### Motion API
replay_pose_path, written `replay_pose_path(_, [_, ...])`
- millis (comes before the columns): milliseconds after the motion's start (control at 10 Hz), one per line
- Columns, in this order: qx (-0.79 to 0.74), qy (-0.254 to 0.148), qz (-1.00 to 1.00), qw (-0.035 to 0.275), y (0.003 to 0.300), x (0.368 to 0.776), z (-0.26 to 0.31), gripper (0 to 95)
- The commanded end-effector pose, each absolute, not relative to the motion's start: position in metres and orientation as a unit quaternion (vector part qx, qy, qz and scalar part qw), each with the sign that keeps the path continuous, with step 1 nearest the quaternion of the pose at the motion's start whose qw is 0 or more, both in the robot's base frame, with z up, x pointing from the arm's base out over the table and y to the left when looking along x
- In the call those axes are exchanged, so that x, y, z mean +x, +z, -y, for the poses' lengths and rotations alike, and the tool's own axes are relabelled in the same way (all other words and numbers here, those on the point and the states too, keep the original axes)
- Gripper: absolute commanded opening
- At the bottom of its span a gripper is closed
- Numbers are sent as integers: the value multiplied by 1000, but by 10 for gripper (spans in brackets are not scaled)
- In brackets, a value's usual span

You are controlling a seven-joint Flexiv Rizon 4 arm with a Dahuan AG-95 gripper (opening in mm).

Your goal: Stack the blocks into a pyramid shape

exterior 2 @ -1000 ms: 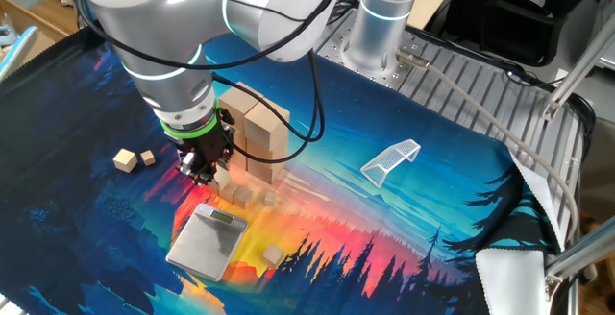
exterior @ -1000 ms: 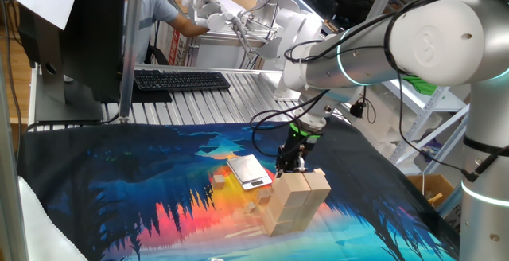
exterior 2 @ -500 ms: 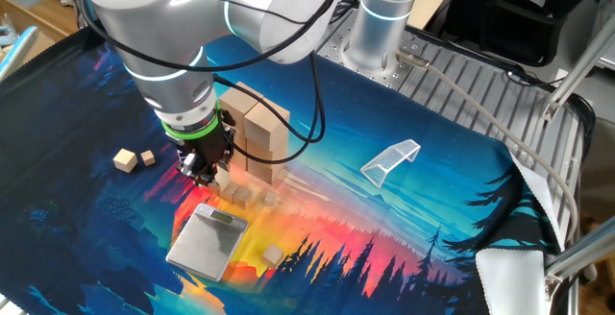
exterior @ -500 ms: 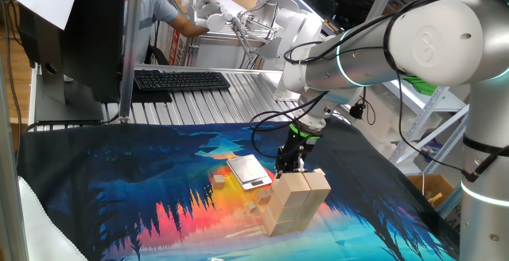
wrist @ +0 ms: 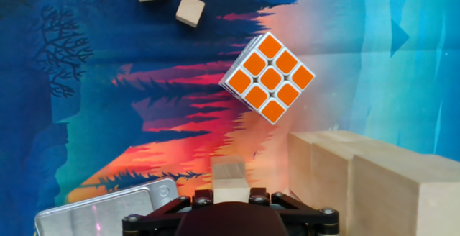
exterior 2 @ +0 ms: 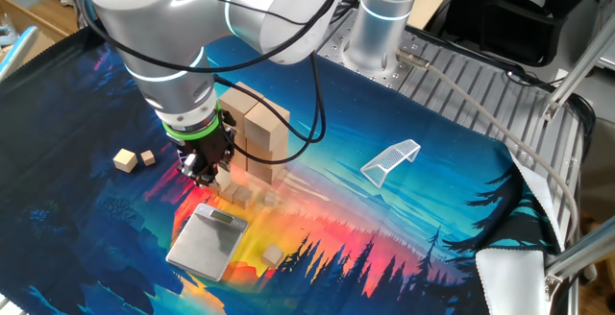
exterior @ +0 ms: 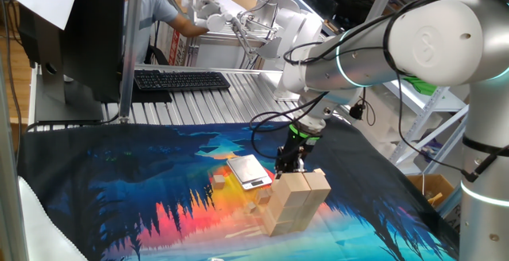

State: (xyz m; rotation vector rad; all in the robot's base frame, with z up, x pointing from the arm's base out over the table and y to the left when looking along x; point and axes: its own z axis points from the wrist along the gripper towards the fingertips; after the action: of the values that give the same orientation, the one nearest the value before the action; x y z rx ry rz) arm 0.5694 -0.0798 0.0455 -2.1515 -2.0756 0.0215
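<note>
Larger tan blocks (exterior: 294, 201) stand stacked together on the printed cloth, also seen as a stack (exterior 2: 255, 133) and as big bricks (wrist: 374, 185) at the lower right of the hand view. My gripper (wrist: 230, 193) hangs just beside that stack, shut on a small wooden block (wrist: 230, 175) that pokes out between the fingers. In the fixed views the gripper (exterior: 288, 165) (exterior 2: 202, 171) hovers low between the stack and the scale. Two loose small cubes (exterior 2: 125, 159) (wrist: 190, 10) lie apart to one side. More small bits (exterior 2: 240, 195) lie by the stack.
A flat silver scale (exterior 2: 207, 243) (exterior: 250, 172) (wrist: 93, 211) lies next to the gripper. A puzzle cube with an orange face (wrist: 267, 78) sits on the cloth ahead of the fingers. A white mesh piece (exterior 2: 391, 158) lies farther off. A keyboard (exterior: 181, 79) sits behind the cloth.
</note>
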Motion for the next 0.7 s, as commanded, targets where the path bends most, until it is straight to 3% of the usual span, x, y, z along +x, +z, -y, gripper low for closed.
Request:
replay_pose_path(100, [-718, 8, 692, 76, 46, 569, 79, 0])
replay_pose_path(600, [-719, 11, 691, 74, 45, 568, 77, 0])
replay_pose_path(700, [-720, 12, 690, 72, 44, 568, 77, 190])
